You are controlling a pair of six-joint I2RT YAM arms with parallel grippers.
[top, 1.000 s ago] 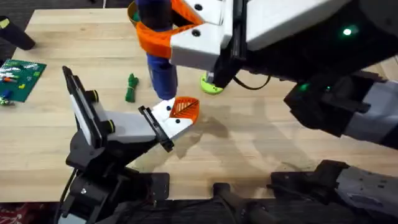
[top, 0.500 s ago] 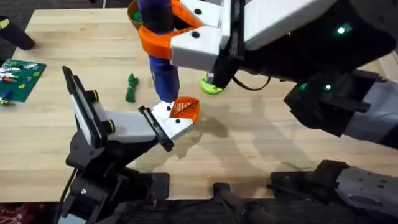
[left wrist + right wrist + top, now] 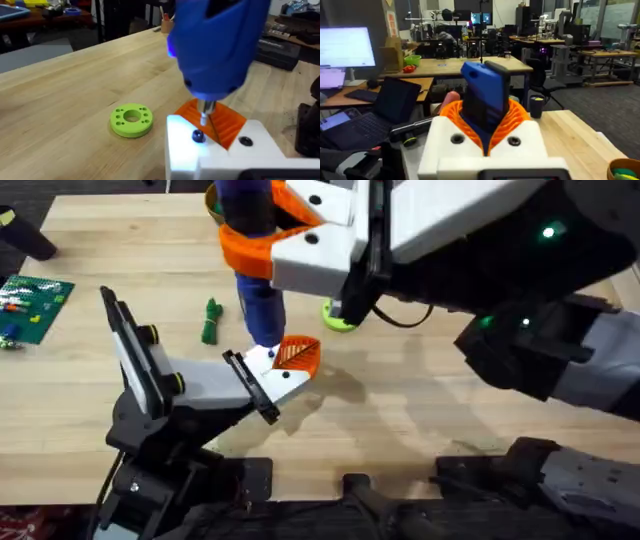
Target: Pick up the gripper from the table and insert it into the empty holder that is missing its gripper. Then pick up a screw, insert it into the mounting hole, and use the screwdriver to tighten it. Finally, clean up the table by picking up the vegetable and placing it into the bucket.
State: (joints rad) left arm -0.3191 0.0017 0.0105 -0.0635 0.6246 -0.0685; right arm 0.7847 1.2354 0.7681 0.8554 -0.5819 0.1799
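From overhead I have the right claw [image 3: 262,235] closed around the screwdriver [image 3: 258,280], its curved orange fingers [image 3: 245,248] wrapped on the thick blue handle, with the tool standing upright over the middle of the surface [image 3: 420,410]. My right wrist view looks down the same grip: the blue handle [image 3: 487,97] sits clamped between the orange pads [image 3: 517,120]. My left claw is under the screwdriver's tip.

The screwdriver's narrow end comes down at the holder [image 3: 215,385], the white stub with the black end plate that reaches right from my black left arm with yellow-green knobs at the near left. In the left wrist view the metal tip [image 3: 204,116] stands just above a dark screw [image 3: 198,136] seated in the white block [image 3: 215,150]; whether tip and screw touch I cannot tell. A second dark hole [image 3: 245,141] lies beside it.

The small ribbed orange gripper [image 3: 297,354] is seated at the holder's far end, just right of the screwdriver's tip.

The vegetable [image 3: 210,321] lies on the surface left of the screwdriver, well apart from the holder. A lime-green ring [image 3: 340,317] lies flat beyond the holder, to the right. The bucket [image 3: 622,169] sits at the far edge, its mustard rim partly hidden behind my right arm. A green circuit board [image 3: 32,305] rests at the far left.
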